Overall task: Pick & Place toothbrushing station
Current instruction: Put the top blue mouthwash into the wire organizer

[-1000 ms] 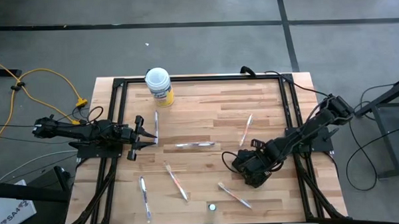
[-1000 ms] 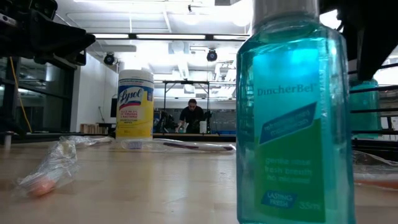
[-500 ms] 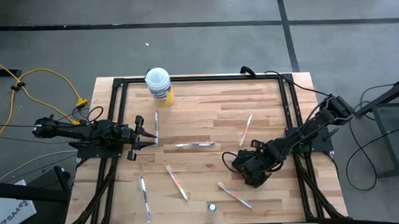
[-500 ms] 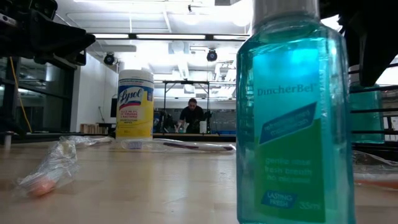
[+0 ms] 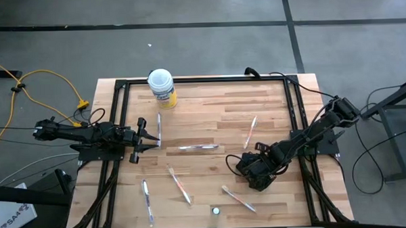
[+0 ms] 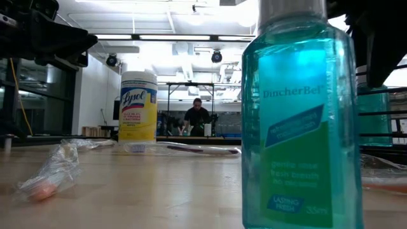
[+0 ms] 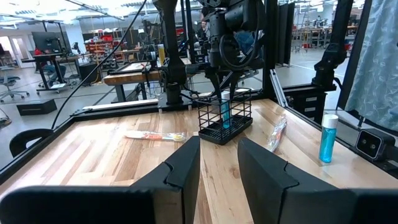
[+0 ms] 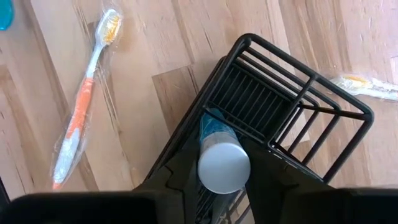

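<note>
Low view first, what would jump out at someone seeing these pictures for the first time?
A big teal mouthwash bottle stands right against the low camera, filling the picture's right half. On the table's right side, the right pincer holds a smaller teal bottle in the black wire toothbrushing station. Wrapped toothbrushes lie scattered over the wooden table.

Table [image 5: 210,120]: light wood planks, pale and tan strips alternating, black frame round it. Toothbrushing station [image 8: 273,118]: black wire, ribbed black floor. Bottle [image 8: 222,165] in it: teal-blue body, pale grey cap. Second bottle [image 6: 302,121]: teal over green, blue label band, white lettering. Canister [image 6: 138,106]: white lid, yellow label, blue script. Wrapped toothbrush [image 8: 81,112]: orange and white handle, clear wrapper. Both arms dark; fingers [image 7: 180,171] black. Floor [image 5: 207,46]: grey with black lines. Yellow cable [image 5: 36,82] on floor.
</note>
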You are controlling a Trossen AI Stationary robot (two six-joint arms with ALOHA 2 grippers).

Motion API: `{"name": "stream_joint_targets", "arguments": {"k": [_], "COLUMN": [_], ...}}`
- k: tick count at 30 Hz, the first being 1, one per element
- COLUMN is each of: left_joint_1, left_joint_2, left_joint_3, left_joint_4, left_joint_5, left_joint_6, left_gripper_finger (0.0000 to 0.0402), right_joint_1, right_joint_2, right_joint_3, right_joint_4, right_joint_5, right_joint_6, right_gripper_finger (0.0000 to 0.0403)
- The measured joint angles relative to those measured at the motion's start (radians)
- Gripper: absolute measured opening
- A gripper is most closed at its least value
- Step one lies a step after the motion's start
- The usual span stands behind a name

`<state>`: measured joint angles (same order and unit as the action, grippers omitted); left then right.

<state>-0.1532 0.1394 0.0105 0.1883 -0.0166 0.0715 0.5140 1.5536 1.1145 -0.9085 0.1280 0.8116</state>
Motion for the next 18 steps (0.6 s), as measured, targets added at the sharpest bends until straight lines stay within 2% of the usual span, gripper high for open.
{"name": "stream_joint_targets", "arguments": {"k": [18], "left_joint_1": [0.0], "left_joint_2": [0.0], "left_joint_3": [0.0], "left_joint_4": [0.0], "left_joint_5": [0.0], "left_joint_6": [0.0], "left_gripper_finger": [0.0103], "right_joint_1": [0.0], "right_joint_2": [0.023], "right_joint_3": [0.0], "right_joint_4": [0.012], "right_joint_5": [-0.022], "right_joint_6": [0.023], "right_gripper_finger": [0.0097]}}
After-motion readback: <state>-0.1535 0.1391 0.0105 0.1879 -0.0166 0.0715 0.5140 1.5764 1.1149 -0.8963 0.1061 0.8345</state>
